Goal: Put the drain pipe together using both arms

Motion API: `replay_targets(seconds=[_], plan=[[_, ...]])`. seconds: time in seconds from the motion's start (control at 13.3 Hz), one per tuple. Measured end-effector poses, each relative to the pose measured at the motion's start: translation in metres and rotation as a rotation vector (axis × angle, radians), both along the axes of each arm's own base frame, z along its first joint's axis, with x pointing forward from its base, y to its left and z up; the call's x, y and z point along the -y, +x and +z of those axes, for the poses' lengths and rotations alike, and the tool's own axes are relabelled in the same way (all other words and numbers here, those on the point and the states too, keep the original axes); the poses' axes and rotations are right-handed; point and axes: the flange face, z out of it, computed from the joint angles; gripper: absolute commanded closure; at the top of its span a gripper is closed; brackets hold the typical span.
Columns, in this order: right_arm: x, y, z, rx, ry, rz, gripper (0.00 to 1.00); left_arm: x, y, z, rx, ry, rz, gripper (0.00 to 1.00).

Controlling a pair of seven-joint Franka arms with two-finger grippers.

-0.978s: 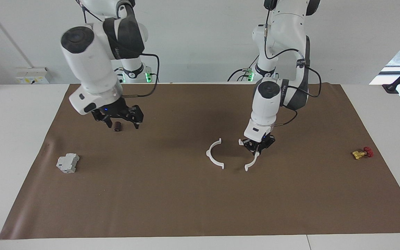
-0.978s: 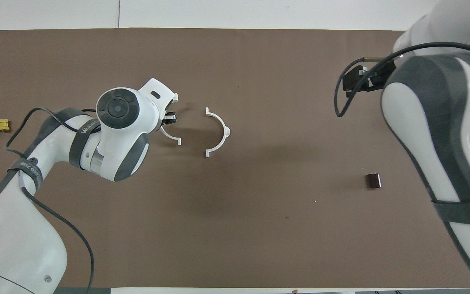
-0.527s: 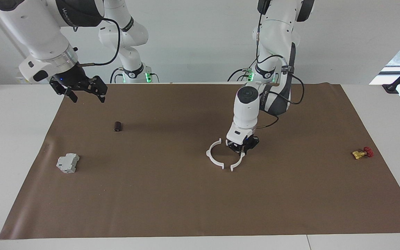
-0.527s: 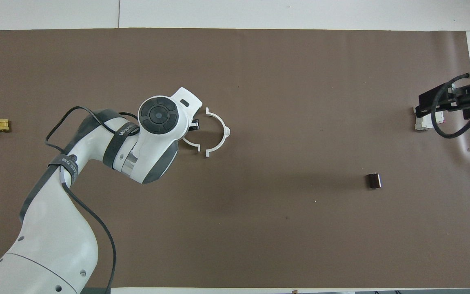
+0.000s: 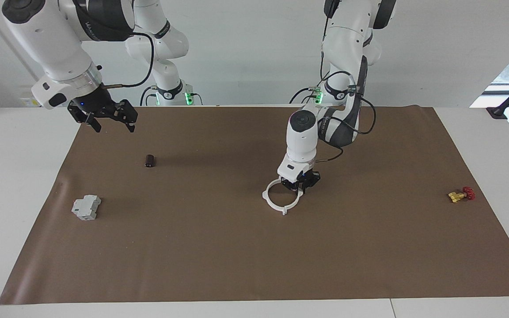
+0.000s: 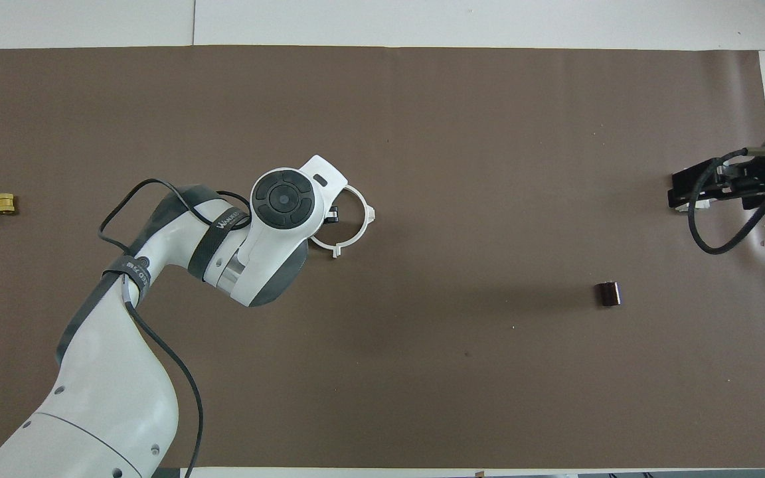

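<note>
My left gripper (image 5: 299, 186) sits low on the drain pipe (image 5: 276, 199), fingers pinched on the arc half toward the left arm's end; both arcs meet as one ring lying flat on the brown mat (image 5: 254, 265). Right gripper (image 5: 107, 120) waits wide open, over the mat's right side, well apart from the ring. No containers.

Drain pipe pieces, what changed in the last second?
The left gripper slid its held arc toward the right arm's end until both arcs met as one drain pipe ring. The right gripper moved toward the mat's right edge. Cylinder, grey block and valve stayed.
</note>
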Motion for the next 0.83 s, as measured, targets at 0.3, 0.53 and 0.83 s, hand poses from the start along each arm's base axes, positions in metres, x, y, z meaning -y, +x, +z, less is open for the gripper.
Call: replay_targets(seconds=[0.3,0.53,0.83], plan=[[-0.0054,0.0013,-0.007,-0.012,-0.022,0.014,0.0,0.0,0.0004,0.0001,0.004,-0.003,-0.001,1.0],[-0.0006,0.0033,-0.0062,0.004,-0.022,0.006,0.0,0.0009,0.0007,-0.0003,0.019,-0.015,-0.004,1.0],[-0.0001,0.0045,-0.0075,0.011,-0.022,0.005,0.0,0.0009,0.0008,-0.0005,0.022,-0.017,-0.006,1.0]])
